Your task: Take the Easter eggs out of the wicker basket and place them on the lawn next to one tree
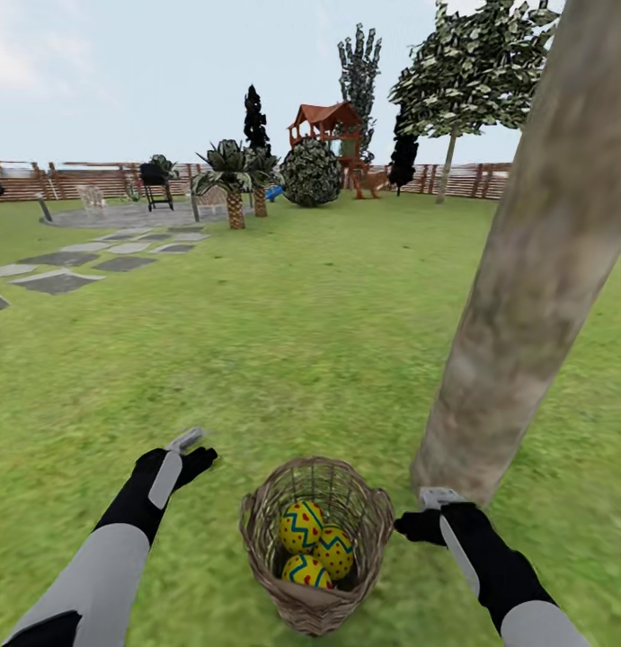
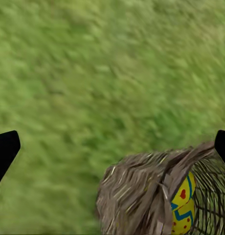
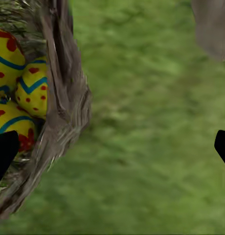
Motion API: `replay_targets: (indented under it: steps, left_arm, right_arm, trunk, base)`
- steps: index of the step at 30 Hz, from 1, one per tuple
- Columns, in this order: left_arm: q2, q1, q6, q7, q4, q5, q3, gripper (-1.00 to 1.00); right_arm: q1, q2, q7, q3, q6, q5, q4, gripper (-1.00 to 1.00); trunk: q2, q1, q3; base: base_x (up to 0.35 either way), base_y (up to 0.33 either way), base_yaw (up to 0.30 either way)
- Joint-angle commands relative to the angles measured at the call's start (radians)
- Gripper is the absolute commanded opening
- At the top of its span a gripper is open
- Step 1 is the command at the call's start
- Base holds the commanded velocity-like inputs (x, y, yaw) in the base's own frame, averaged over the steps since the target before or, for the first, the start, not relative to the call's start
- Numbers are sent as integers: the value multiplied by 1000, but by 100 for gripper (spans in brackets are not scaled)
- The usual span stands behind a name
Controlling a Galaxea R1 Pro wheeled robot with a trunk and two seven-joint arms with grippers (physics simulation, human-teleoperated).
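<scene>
Nearest to me, the wicker basket [image 1: 314,548] stands on the lawn [image 1: 283,341] between my two arms, and all three Easter eggs [image 1: 316,546] lie inside it, touching each other. My right gripper [image 1: 416,526] is just beside the basket rim, on its right — its fingers are spread wide with nothing between them, as I see in the right wrist view, where the basket wall [image 3: 63,112] and the eggs [image 3: 19,88] are off to one side. My left gripper [image 1: 195,449] hovers a little further from the basket, on its left; it is also wide open and empty. Just behind the right gripper rises the tree [image 1: 535,279] — its trunk is near the basket. Far away there are stepping stones [image 1: 76,265] and the fence [image 1: 94,180].
</scene>
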Motion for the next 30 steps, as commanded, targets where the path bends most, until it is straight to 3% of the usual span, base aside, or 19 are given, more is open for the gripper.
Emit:
replay_targets:
  steps: [1, 9, 11, 14, 17, 19, 21, 27, 28, 30]
  left_arm:
    - [1, -1, 5, 8, -17, 11, 3, 100]
    - [-7, -1, 8, 6, -50, 13, 0, 100]
    - [-10, -1, 9, 3, -54, 13, -1, 100]
    - [-11, -1, 10, 2, -57, 13, -2, 100]
    - [-9, -1, 12, 2, -63, 13, -1, 100]
    - [-3, -1, 19, 2, -81, 13, 1, 100]
    - [1, -1, 66, 2, -136, 15, 2, 100]
    - [0, -1, 106, 3, -169, 15, 2, 100]
    - [0, -1, 113, 3, -173, 15, 2, 100]
    - [1, -1, 123, 2, -183, 15, 3, 100]
  right_arm:
    - [0, 10, -3, 3, 14, -6, -29, 100]
    - [0, 88, -5, 7, 177, 1, -227, 100]
    - [0, 121, -16, 39, 182, 0, -239, 100]
    - [0, 156, -106, 113, 177, -5, -226, 100]
    - [-6, 199, -204, 136, 172, -10, -157, 100]
    - [-27, 223, -235, 142, 167, -8, -43, 100]
    - [-64, 225, -238, 144, 166, -6, 6, 100]
    - [-118, 222, -211, 146, 176, -1, 11, 100]
    - [-134, 222, -211, 152, 179, -1, 15, 100]
    - [-173, 222, -209, 206, 184, 0, 20, 100]
  trunk:
    - [0, 0, -1]
    - [0, 0, -1]
    - [0, 0, -2]
    - [0, 0, -3]
    - [0, 0, -4]
    - [0, 0, -5]
    - [0, 0, -5]
    - [0, 0, -5]
    - [0, 0, -5]
    - [0, 0, -5]
  base:
    - [0, 0, 297]
    - [0, 0, 297]
    - [0, 0, 296]
    - [0, 0, 297]
    - [0, 0, 297]
    - [0, 0, 297]
    - [0, 0, 92]
    - [0, 0, 6]
    - [0, 0, 0]
    - [0, 0, 0]
